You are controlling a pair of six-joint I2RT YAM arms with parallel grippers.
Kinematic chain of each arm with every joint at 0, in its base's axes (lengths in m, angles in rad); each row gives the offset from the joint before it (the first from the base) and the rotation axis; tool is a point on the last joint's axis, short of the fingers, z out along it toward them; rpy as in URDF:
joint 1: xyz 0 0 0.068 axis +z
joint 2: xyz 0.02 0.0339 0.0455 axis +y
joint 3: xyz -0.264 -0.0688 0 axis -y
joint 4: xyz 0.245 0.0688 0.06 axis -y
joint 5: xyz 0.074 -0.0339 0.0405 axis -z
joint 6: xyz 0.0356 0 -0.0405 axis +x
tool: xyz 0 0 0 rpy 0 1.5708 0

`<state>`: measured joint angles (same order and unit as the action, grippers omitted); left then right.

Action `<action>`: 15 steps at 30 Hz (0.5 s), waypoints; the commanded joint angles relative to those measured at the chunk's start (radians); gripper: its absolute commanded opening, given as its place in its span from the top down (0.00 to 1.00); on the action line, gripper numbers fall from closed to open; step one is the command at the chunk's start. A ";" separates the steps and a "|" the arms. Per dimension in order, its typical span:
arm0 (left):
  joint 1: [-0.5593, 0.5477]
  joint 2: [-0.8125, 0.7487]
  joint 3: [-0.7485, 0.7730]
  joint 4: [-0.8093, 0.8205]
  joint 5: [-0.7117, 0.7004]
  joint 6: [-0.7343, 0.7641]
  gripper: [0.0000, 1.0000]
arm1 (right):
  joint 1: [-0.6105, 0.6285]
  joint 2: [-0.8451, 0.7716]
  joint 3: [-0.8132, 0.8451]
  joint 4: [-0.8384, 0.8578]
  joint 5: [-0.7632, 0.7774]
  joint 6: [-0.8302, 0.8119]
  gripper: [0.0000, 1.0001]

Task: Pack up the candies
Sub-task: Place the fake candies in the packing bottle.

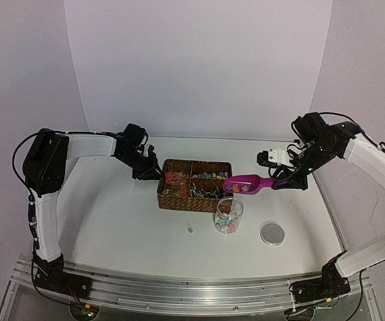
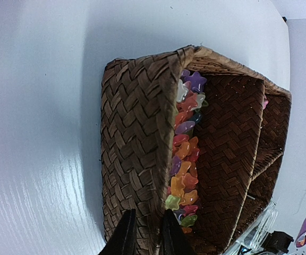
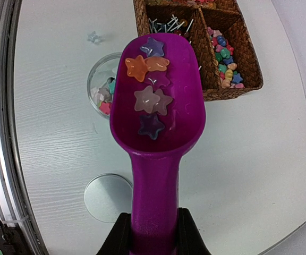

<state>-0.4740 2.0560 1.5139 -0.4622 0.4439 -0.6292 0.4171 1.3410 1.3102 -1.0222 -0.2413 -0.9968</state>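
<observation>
From above, the left gripper (image 1: pixel 154 175) sits at the left end of a woven basket (image 1: pixel 194 200) that stands on the white table (image 1: pixel 112 221). Mixed-colour candies (image 1: pixel 174 178) lie in the basket's left compartment. The right gripper (image 1: pixel 277 182) holds a magenta scoop (image 1: pixel 241 185) by its handle. The bowl of the scoop is at the basket's right front corner, just behind a clear jar (image 1: pixel 228 215) that has a few candies in its bottom. A round lid (image 1: pixel 272 233) lies flat to the right of the jar, apart from it.

In the left wrist view, the two dark fingers pinch the basket's woven end wall between them. Star-shaped candies in orange, pink, purple and green are heaped against the inner side of that wall.

In the right wrist view, the fingers are clamped on either side of the scoop's handle. The scoop is held roughly level, with about seven star candies in its bowl, and its tip overlaps the jar's rim. One pale star lies loose on the table beyond the jar.
</observation>
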 commanded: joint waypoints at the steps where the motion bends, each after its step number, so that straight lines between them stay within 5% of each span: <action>1: 0.012 -0.036 -0.019 -0.002 -0.022 -0.006 0.83 | -0.002 0.011 0.007 -0.047 0.002 -0.057 1.00; 15: 0.012 -0.030 -0.021 0.000 -0.019 -0.010 0.83 | 0.056 0.041 0.043 -0.086 0.180 -0.193 1.00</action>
<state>-0.4736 2.0560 1.5112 -0.4594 0.4450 -0.6296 0.4226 1.3560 1.2956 -1.0971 -0.1255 -1.1335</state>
